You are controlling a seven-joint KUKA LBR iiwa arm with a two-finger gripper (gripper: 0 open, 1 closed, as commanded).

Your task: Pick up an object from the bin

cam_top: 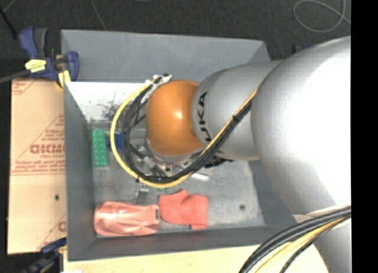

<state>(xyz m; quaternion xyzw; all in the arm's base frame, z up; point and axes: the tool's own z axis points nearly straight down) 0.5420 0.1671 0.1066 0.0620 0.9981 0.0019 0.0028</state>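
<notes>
Reaching in from the right, the silver arm [295, 118] covers much of the grey metal bin [165, 53] and bends down toward the middle of its floor. An orange cover [171, 118] rounds off the wrist, and yellow and black cables [121, 130] loop about its left side.

Below the cover, the gripper [143, 187] shows as a few metal parts low over the bin's floor, a little left of centre. The wrist hides most of it, so I cannot tell how far open it is, or whether it has hold of anything.

The things nearest to it lie along the near wall. A crumpled pink bag [125, 218] stretches across the near-left part of the floor, just on the near side of the gripper. A red cloth [186, 209] lies bunched at the bag's right end, touching it or very nearly so.

A green block [99, 148] lies by the left wall, well apart from those two, with its long side running near to far. Just right of it, a small blue thing [118, 142] shows between the cables; what it is cannot be told.
</notes>
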